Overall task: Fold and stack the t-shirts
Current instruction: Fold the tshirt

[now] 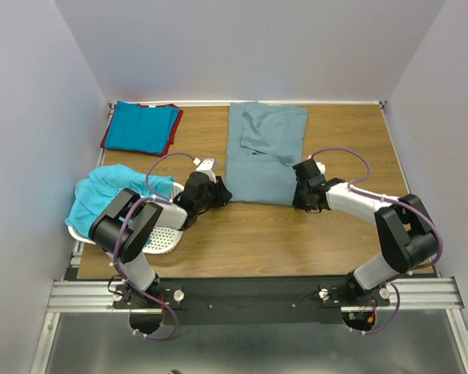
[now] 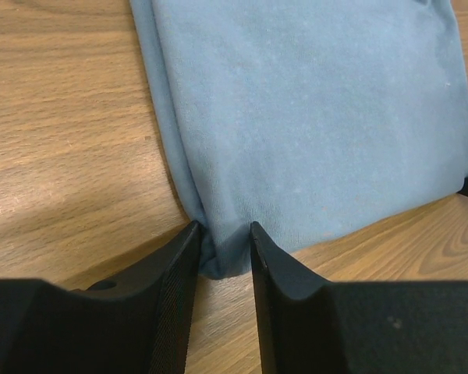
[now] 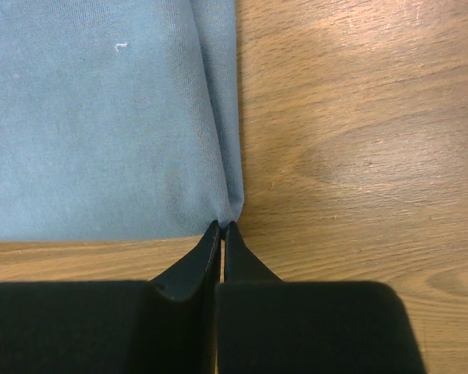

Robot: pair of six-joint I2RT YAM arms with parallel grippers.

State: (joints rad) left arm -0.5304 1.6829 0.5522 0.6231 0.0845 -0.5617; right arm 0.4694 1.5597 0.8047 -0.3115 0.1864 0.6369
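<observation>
The large grey-blue t-shirt (image 1: 261, 152) lies folded lengthwise on the table, at the middle back. My left gripper (image 1: 221, 195) is at its near left corner. In the left wrist view the jaws (image 2: 223, 234) are closing on the bunched corner of the cloth (image 2: 312, 117). My right gripper (image 1: 300, 195) is at the near right corner. In the right wrist view its tips (image 3: 221, 227) are almost together and nip the very corner of the shirt (image 3: 101, 117). The bright blue t-shirt (image 1: 143, 125) lies folded on the red one (image 1: 171, 139) at the back left. The turquoise t-shirt (image 1: 109, 191) lies crumpled in the basket.
The white perforated basket (image 1: 162, 238) stands at the near left, beside my left arm. Grey walls close the table on the left, back and right. Bare wooden table (image 1: 249, 234) lies between the shirt and the arm bases.
</observation>
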